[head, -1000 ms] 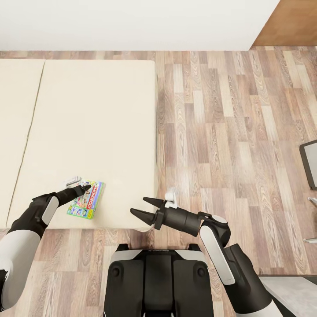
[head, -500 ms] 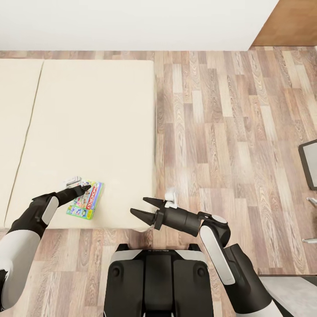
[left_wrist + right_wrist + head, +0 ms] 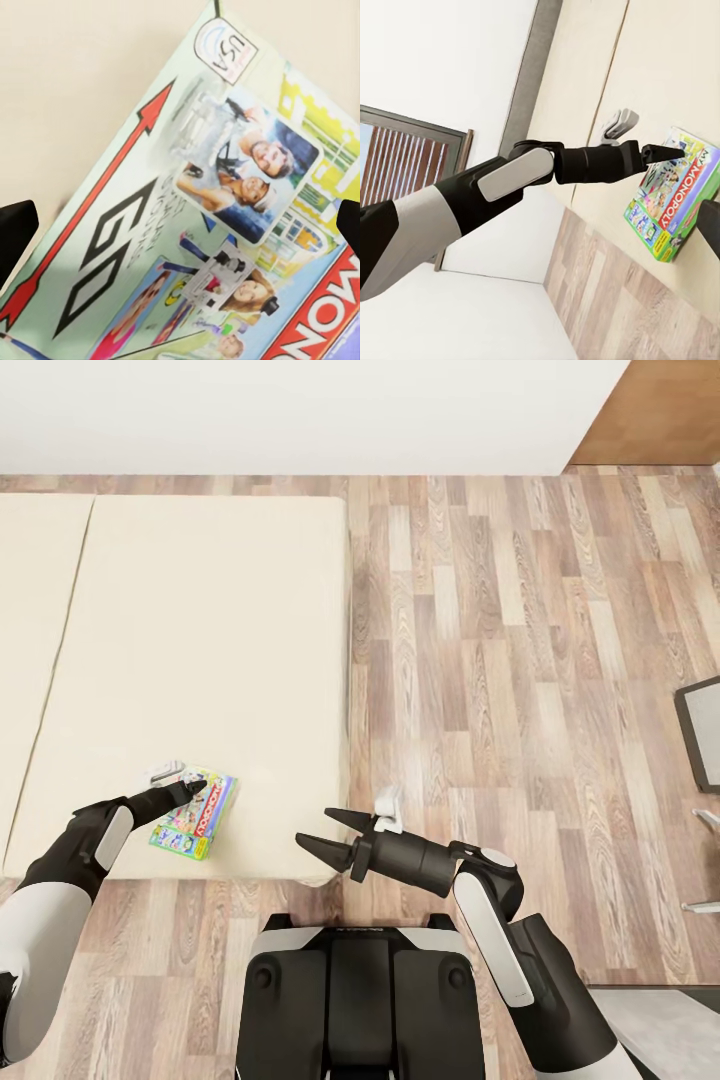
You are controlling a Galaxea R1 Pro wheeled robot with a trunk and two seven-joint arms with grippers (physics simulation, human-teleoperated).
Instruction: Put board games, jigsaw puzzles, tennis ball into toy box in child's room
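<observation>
Lying flat on the beige bed (image 3: 200,660), low and left in the head view near the mattress's front edge: a Monopoly board game (image 3: 195,815), printed lid up. Hovering over its left end, the left gripper (image 3: 185,791), fingertips spread to either side of the lid in the left wrist view and holding nothing, though actual contact with the box cannot be told. Poised at lower centre, just past the bed's corner, the right gripper (image 3: 322,834), jaws parted and empty. Probably a light, stiff cardboard box with a glossy, slippery lid; too broad to pinch across the face, so best gripped across the thin edge at a short side or the side toward the mattress edge, squeezing gently lest the lid slide off or dent. No toy box visible here, so contents unknown.
</observation>
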